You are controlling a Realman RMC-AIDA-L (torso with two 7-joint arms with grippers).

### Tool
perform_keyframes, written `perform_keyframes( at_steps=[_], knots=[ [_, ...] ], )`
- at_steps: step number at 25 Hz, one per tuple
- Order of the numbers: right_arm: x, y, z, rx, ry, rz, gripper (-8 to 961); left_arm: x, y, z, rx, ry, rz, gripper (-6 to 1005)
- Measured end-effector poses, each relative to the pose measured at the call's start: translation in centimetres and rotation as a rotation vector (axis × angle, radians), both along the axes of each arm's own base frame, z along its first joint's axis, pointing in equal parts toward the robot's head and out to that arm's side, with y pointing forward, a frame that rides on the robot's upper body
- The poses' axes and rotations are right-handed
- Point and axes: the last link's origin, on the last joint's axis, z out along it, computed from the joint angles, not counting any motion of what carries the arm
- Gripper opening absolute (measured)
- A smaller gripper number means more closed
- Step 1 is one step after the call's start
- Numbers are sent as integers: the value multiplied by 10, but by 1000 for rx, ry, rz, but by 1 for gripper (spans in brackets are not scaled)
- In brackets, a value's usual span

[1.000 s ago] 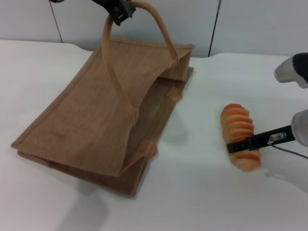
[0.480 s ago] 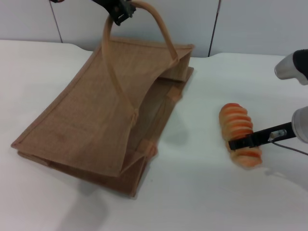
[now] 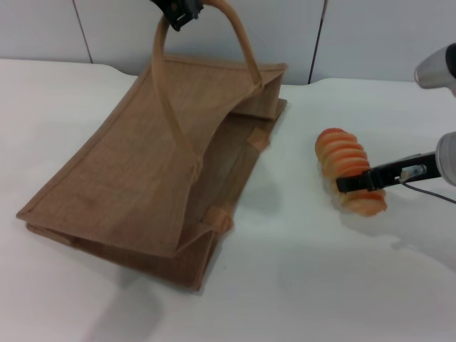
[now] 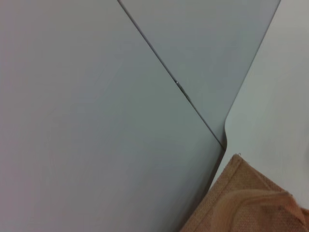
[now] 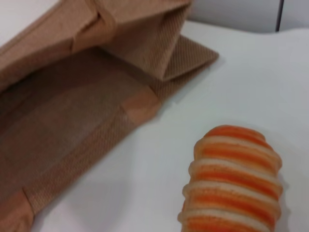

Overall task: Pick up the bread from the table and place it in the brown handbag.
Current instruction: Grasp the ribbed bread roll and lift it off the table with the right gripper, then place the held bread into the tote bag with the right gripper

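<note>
Bread (image 3: 349, 170), ridged and orange, is to the right of the brown handbag (image 3: 142, 178) above the white table (image 3: 299, 285), pinched across its middle by the right gripper (image 3: 356, 184). Behind the bag, the left gripper (image 3: 178, 12) clamps one arched handle (image 3: 239, 39), lifting the mouth open.

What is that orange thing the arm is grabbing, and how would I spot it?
Start at the big brown handbag lying open on the white table. To its right lies the bread, with the right gripper closed across it. It is the only glossy orange, ridged loaf there.
</note>
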Motion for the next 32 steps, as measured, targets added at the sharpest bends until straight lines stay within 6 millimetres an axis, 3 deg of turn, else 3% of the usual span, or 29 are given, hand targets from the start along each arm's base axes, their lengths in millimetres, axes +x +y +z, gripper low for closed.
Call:
perform_keyframes(
  at_steps=[11,32],
  knots=[
    [-28,-5,-1,-32,92,89,636,10,3,-2,-5,2,-19,154],
    [-63,0,-37,-105,98,230,485,57,-5,-33,-74,18,-114,177]
  ],
)
